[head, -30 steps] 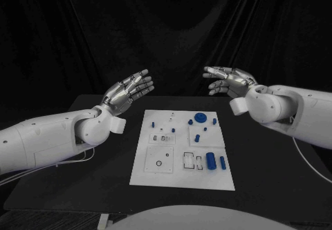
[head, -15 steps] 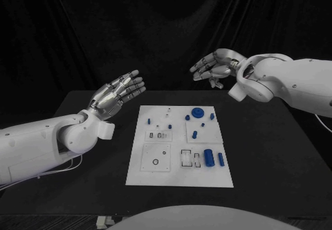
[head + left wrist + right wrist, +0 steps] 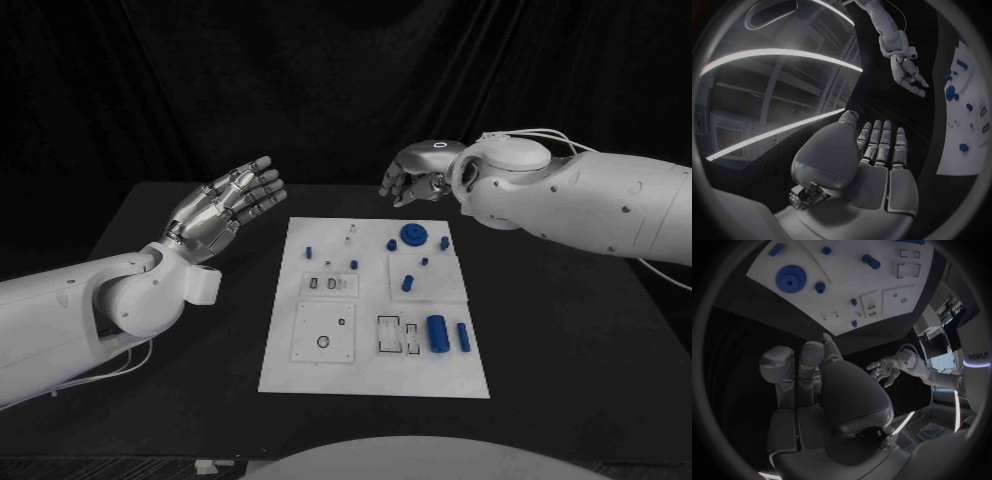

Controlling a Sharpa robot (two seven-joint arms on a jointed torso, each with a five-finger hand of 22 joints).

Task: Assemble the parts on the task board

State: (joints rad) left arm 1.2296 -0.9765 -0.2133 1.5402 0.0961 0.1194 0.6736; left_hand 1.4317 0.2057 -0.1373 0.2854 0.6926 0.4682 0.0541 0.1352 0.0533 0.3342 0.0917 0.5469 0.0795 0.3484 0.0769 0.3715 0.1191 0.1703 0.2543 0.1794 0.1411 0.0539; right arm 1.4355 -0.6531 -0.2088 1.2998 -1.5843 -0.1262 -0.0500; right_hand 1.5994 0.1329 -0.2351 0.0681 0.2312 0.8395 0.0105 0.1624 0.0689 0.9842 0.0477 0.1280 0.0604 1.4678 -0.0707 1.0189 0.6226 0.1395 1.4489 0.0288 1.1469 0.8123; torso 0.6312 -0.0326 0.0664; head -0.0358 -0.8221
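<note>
You have a white task board (image 3: 289,372) lying on a black table (image 3: 577,330), with black curtain behind it. The parts on the board are blue: a round gear (image 3: 414,236), a thick cylinder (image 3: 436,334) and a slimmer peg (image 3: 463,336) beside it, plus several small blue pegs (image 3: 408,282). The left hand (image 3: 224,209) and right hand (image 3: 421,176) are silver, each on a white arm. The board's cut-out slots (image 3: 391,333) show as dark outlines.

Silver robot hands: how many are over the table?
2. The left silver many-fingered hand hovers open beside the white task board; the right hand hangs above its far end.
</note>
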